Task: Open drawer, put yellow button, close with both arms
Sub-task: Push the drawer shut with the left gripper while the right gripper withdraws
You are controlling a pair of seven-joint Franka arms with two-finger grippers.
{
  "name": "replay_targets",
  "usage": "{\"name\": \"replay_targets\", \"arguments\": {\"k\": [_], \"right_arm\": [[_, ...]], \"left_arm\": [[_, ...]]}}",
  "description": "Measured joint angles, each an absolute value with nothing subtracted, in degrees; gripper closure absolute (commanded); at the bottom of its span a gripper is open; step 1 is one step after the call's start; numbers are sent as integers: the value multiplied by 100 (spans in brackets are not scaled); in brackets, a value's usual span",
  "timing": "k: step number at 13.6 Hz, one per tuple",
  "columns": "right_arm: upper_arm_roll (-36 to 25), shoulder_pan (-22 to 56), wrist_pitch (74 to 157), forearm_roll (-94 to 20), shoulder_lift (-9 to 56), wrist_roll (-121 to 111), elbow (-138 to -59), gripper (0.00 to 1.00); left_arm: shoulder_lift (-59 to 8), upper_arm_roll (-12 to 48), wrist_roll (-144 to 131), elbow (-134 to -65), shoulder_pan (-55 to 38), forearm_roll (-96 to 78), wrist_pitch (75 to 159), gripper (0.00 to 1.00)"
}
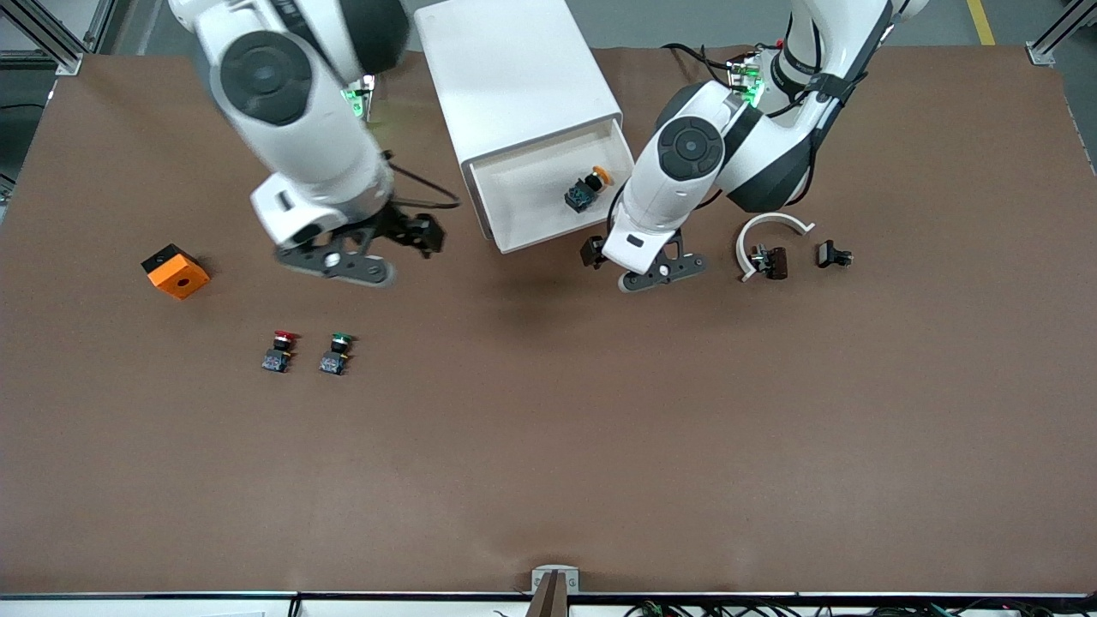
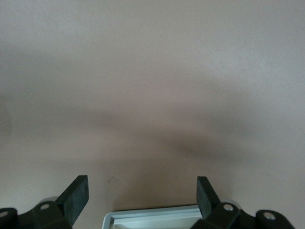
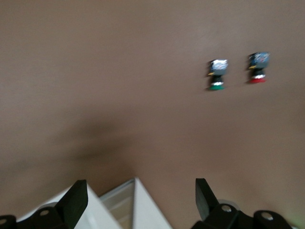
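Note:
The white cabinet [image 1: 514, 68] stands at the table's robot side with its drawer [image 1: 524, 184] pulled out toward the front camera. In the drawer lies the yellow button [image 1: 588, 189] on its side. My left gripper [image 1: 653, 272] hangs open and empty just past the drawer's front corner [image 2: 152, 217] toward the left arm's end. My right gripper [image 1: 347, 264] is open and empty too, over the table beside the drawer toward the right arm's end. The drawer's corner [image 3: 136, 202] shows between its fingers [image 3: 76, 198].
A red-capped button [image 1: 279, 350] and a green-capped one [image 1: 337, 352] stand nearer the front camera. An orange block [image 1: 176, 271] lies toward the right arm's end. A white curved piece [image 1: 767, 233] and small black parts [image 1: 833, 254] lie toward the left arm's end.

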State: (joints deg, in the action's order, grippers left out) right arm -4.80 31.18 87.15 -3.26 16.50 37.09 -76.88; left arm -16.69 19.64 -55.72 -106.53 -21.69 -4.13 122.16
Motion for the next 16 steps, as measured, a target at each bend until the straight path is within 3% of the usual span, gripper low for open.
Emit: {"name": "replay_targets", "arguments": {"k": [9, 16], "right_arm": [[-563, 684, 7904, -311, 1146, 529, -7674, 0], [-543, 421, 7821, -88, 1147, 418, -7703, 0]], "left_arm": [[-1820, 2314, -6453, -10663, -2786, -761, 12203, 0], [-1842, 2695, -6715, -10836, -2797, -1528, 12124, 0]]}}
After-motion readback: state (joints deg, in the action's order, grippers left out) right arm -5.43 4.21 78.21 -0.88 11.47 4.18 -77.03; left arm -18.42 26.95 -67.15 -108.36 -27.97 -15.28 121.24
